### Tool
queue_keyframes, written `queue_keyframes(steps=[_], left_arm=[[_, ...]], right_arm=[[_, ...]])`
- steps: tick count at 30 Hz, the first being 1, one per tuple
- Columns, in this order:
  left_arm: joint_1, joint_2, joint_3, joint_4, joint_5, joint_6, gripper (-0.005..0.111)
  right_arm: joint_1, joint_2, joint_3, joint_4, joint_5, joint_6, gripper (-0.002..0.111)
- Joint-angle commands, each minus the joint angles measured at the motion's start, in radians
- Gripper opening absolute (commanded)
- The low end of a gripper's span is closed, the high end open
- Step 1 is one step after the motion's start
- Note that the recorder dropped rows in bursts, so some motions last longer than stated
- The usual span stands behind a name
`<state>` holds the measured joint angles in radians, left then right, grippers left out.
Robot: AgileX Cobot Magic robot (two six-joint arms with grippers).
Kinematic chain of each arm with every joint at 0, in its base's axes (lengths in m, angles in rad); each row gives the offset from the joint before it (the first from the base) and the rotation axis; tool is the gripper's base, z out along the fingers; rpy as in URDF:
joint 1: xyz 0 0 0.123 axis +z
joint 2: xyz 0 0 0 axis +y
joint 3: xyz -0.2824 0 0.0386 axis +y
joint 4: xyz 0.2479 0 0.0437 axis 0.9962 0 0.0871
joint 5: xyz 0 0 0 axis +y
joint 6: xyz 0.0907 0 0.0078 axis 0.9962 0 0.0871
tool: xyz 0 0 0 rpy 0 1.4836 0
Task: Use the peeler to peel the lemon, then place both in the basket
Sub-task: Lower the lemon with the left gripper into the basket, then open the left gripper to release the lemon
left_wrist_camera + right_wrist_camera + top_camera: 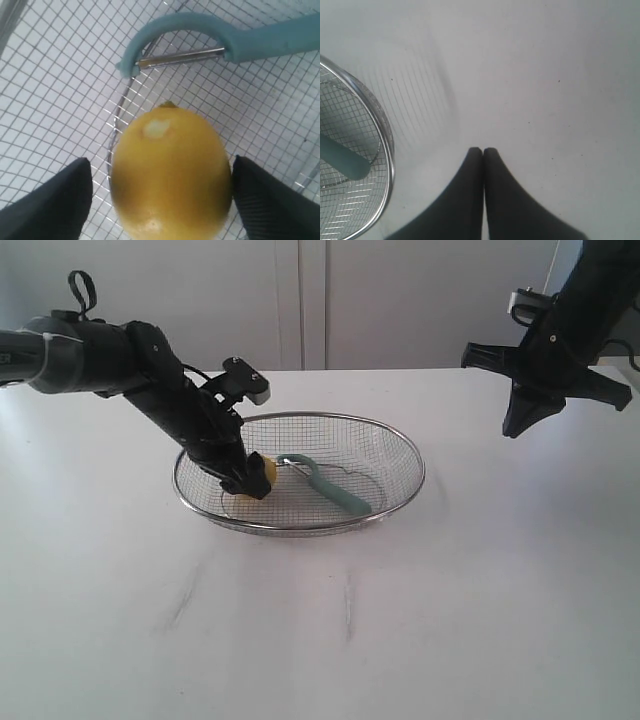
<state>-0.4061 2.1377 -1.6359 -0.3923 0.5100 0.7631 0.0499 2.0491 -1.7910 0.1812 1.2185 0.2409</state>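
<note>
The yellow lemon (265,469) (170,170) lies on the mesh floor of the silver wire basket (400,440) (50,75), at its left side. My left gripper (250,480) (161,165) reaches down into the basket and stands open around the lemon, with a gap showing on at least one side. The teal peeler (335,490) (260,42) rests in the basket just beyond the lemon, its blade end near the lemon's nub. My right gripper (512,428) (483,150) hangs shut and empty above the table, right of the basket rim (387,145).
The basket stands in the middle of a white table (450,590). A white wall with a panel seam (300,300) closes the back. The peeler's handle end (345,160) shows through the mesh in the right wrist view.
</note>
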Motion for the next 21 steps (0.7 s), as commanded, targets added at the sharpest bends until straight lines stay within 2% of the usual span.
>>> queue_keyframes(steps=[1,9,12,17,21], left_arm=[[-0.006,-0.043,-0.006,-0.011,0.042,-0.001,0.079],[-0.006,-0.138,-0.006,0.0,0.148,-0.014,0.079],[-0.006,-0.176,-0.006,0.0,0.156,-0.108,0.079],[-0.006,-0.214,-0.006,0.0,0.22,-0.16,0.068],[-0.006,-0.223,-0.006,0.001,0.254,-0.234,0.051]], right_arm=[[-0.006,-0.013,-0.002,0.002,0.003,-0.001,0.0],[-0.006,-0.013,-0.002,0.002,0.003,-0.001,0.0],[-0.006,-0.013,-0.002,0.002,0.003,-0.001,0.0],[-0.006,-0.013,-0.002,0.002,0.003,-0.001,0.0],[-0.006,-0.013,-0.002,0.002,0.003,-0.001,0.0]])
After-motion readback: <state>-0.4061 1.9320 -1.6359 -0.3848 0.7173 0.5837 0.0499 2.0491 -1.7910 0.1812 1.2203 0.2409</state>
